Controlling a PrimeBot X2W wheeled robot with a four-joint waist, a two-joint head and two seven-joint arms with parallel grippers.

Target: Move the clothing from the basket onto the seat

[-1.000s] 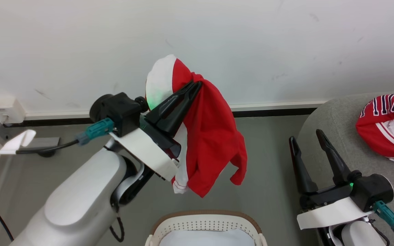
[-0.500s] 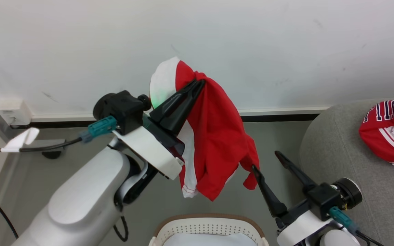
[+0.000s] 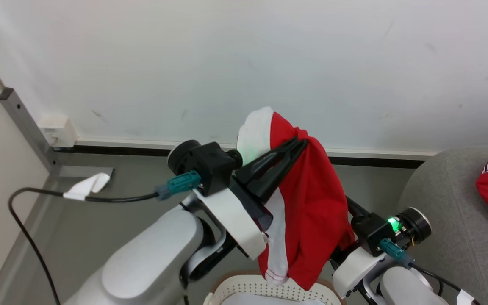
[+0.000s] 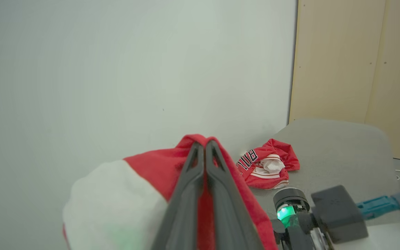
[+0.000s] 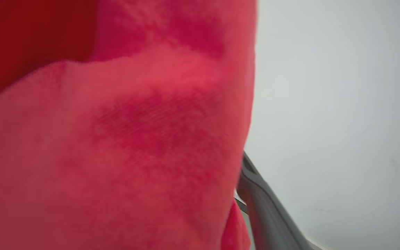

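The left gripper (image 3: pixel 301 144) is closed on the red jersey (image 3: pixel 311 212), which hangs above the basket (image 3: pixel 261 288). The right gripper (image 3: pixel 354 209) sits behind it, still open.

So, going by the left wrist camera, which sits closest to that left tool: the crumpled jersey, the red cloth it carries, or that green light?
1. The held jersey: pinched in the left tool itself.
2. The green light on the other arm: lower right, close by.
3. The crumpled jersey: farthest, lying on the seat beyond the fingertips.
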